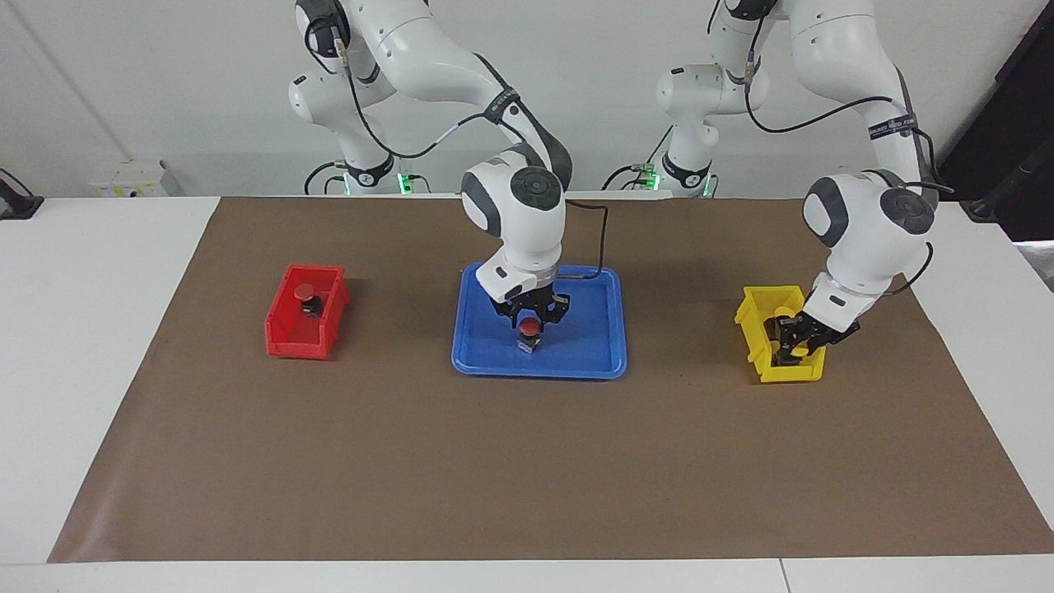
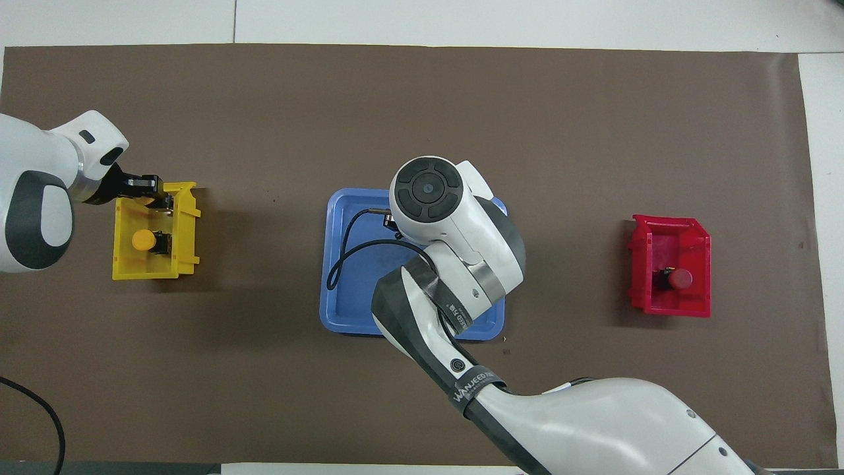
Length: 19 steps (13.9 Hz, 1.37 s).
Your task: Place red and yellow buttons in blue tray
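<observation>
My right gripper hangs at frame centre over the blue tray, releasing a red button just above the tray floor. My left gripper dips into the yellow bin at right, fingers around a yellow button; whether they grip it I cannot tell. Another red button sits in the red bin at left.
</observation>
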Available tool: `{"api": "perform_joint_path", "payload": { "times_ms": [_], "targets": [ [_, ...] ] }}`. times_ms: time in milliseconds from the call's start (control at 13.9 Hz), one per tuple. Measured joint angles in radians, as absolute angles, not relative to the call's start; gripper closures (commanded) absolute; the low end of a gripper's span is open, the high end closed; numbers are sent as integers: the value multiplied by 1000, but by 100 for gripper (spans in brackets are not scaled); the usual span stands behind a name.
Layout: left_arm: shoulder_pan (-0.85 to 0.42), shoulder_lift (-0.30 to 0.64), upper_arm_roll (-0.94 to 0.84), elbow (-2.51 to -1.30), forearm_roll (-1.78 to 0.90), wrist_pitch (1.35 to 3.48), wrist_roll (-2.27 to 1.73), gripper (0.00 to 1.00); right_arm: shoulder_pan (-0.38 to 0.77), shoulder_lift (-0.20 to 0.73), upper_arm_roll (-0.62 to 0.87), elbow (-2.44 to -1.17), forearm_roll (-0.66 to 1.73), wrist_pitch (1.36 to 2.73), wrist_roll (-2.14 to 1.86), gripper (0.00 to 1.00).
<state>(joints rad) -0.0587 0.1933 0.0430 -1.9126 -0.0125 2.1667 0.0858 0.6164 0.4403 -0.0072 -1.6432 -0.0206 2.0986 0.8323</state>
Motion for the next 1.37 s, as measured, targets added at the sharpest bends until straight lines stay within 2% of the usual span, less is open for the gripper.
{"api": "perform_joint_path", "payload": {
  "times_ms": [216, 433, 649, 866, 1155, 1371],
  "targets": [
    [-68, 192, 36, -1706, -13, 1937, 64, 99, 581, 429, -23, -1591, -33, 2068, 828, 26],
    [-184, 207, 27, -1625, -13, 1883, -138, 99, 416, 329, -28, -1592, -47, 1972, 606, 26],
    [-362, 229, 21, -1619, -13, 1883, -396, 99, 197, 144, -29, -1753, -45, 1922, 306, 26],
    [-512, 233, 17, -1633, -13, 1892, -607, 99, 65, 10, -29, -1964, -45, 1940, 133, 30],
    [-624, 232, 15, -1735, -28, 2027, -727, 98, -51, -54, -28, -2167, -45, 2075, 8, 36],
    [-627, 232, 18, -1776, -48, 2062, -743, 98, -64, -75, -27, -2228, -45, 2100, -7, 37]
  ]
}}
